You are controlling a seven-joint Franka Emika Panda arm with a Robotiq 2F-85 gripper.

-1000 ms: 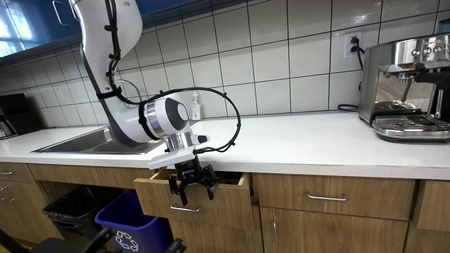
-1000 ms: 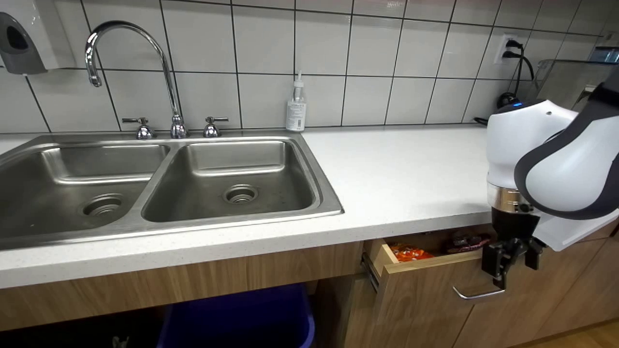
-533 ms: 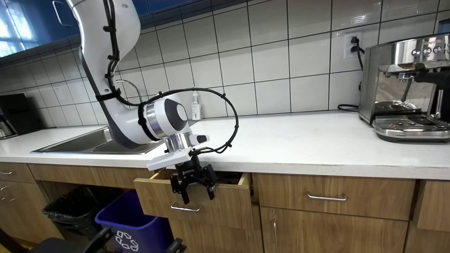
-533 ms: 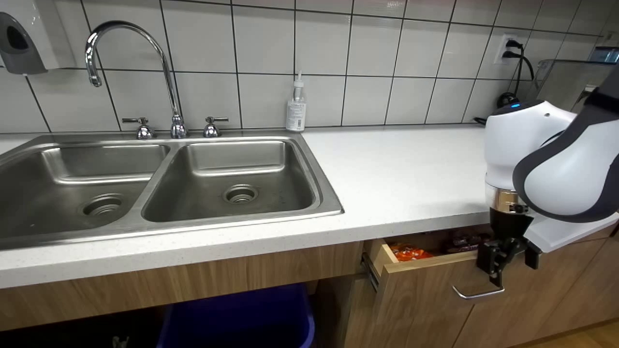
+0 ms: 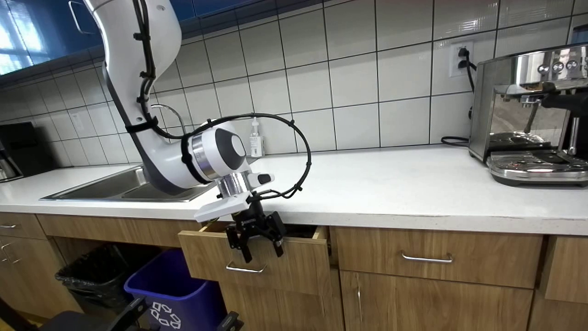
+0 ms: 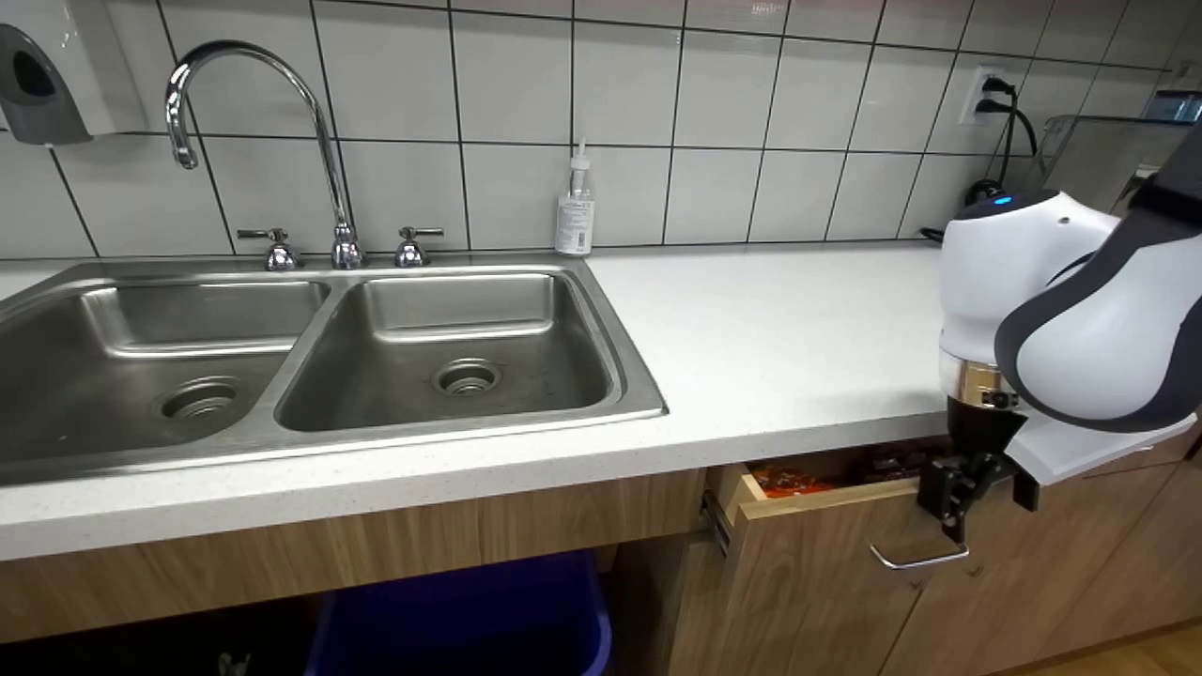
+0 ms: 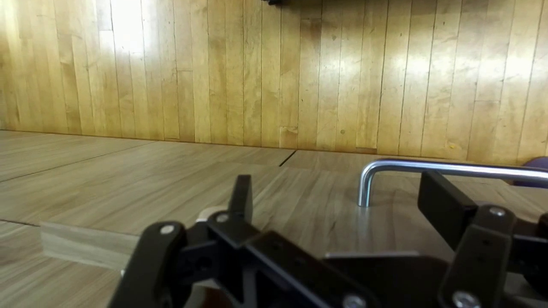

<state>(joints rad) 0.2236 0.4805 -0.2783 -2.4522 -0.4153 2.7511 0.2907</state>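
My gripper (image 5: 263, 255) points down in front of a partly open wooden drawer (image 5: 303, 271). Its fingers stand wide apart with nothing between the pads. The drawer's metal handle (image 5: 245, 270) is just below the fingertips. In the wrist view, the gripper (image 7: 337, 182) spans the handle's left end, and the right finger (image 7: 445, 205) overlaps the handle bar (image 7: 462, 168). In an exterior view, one fingertip of the gripper (image 6: 991, 518) overlaps the handle's end (image 6: 920, 563). I cannot tell whether they touch. An orange packet (image 6: 789, 481) and dark packages (image 6: 897, 464) lie inside the drawer.
The white countertop (image 5: 390, 184) overhangs the drawer. A steel double sink (image 6: 629, 394) and a clear bottle (image 6: 575, 221) are on it, with an espresso machine (image 5: 533, 115) at the far end. A blue recycling bin (image 5: 179, 299) and a black-lined bin (image 5: 98, 276) stand below.
The drawer has slid slightly inward. My gripper has moved a little the same way, staying close to the drawer front. The fingers stay apart.
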